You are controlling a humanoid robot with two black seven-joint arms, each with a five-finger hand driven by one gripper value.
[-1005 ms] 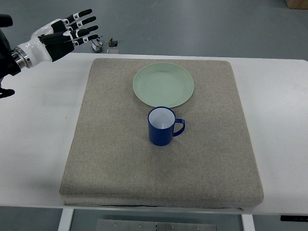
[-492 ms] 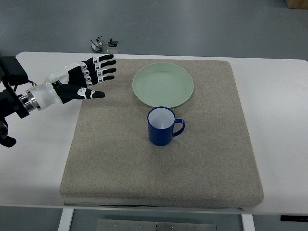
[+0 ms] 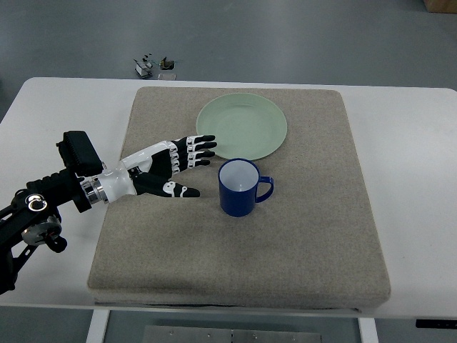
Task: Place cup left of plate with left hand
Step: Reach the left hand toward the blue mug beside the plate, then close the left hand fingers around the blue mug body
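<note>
Top view: the left robot hand (image 3: 173, 166) reaches in over the grey felt mat (image 3: 178, 250), fingers spread and released, holding nothing, thumb low and pointing toward the blue mug (image 3: 240, 187). The mug stands upright on the mat just in front of the pale green plate (image 3: 242, 126), its handle turned to the right, away from the robot hand. The fingertips are near the mug's left wall but not touching it. The mat lies on the white counter (image 3: 414, 143). The right hand is out of sight. Risk, as I judge it: if the open fingers arrive too high or too fast, they could strike the rim and tip the mug, or shove it into the plate instead of closing around its body.
</note>
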